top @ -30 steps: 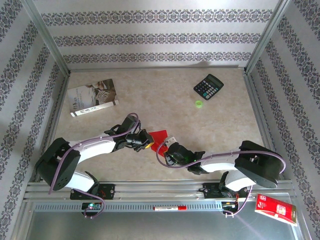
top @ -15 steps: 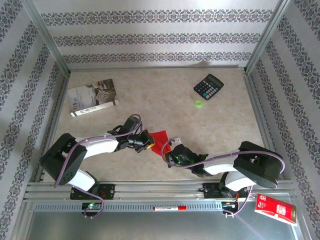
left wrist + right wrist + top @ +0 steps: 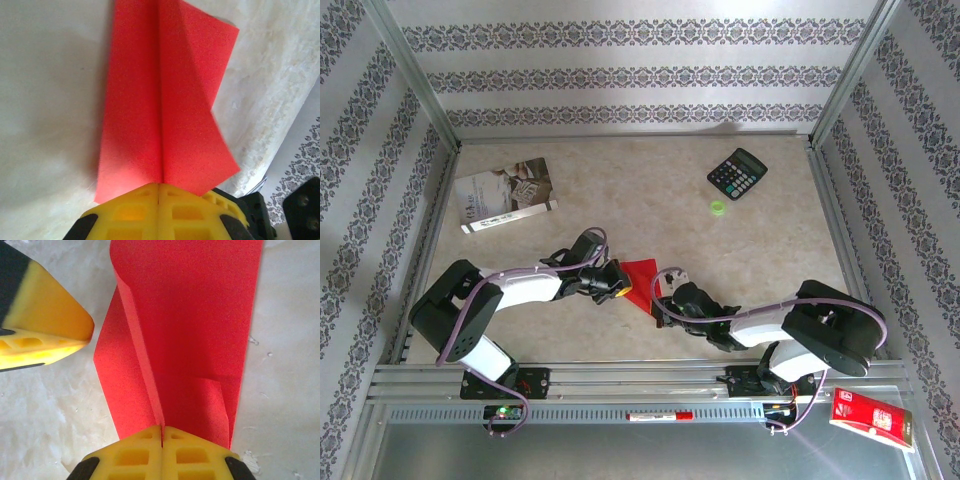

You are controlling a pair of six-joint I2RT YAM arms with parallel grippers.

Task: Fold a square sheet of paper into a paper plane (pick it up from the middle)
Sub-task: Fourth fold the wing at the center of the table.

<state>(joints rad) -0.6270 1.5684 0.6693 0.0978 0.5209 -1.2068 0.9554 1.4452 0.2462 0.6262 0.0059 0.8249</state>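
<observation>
The square sheet of paper [image 3: 640,279] is bright red and folded along a centre crease, with flaps spreading to both sides. It sits low over the table, front of centre, between my two grippers. My left gripper [image 3: 619,285] is shut on the crease from the left; in the left wrist view its yellow jaws [image 3: 159,186] meet on the paper [image 3: 165,100]. My right gripper [image 3: 665,293] is shut on the crease from the right, and the paper [image 3: 195,315] fans away from its jaws [image 3: 162,429]. The left gripper's yellow finger [image 3: 40,325] shows beside the sheet.
A black calculator [image 3: 737,173] and a small green cap [image 3: 718,208] lie at the back right. A grey-white booklet [image 3: 506,194] lies at the back left. A glossy red packet [image 3: 870,417] rests on the front ledge at the right. Metal frame rails border the table.
The left jaws have closed the last bit onto the paper. Both arms have shifted slightly, the right wrist moving outward from the sheet, which now sits a little lower and further right.
</observation>
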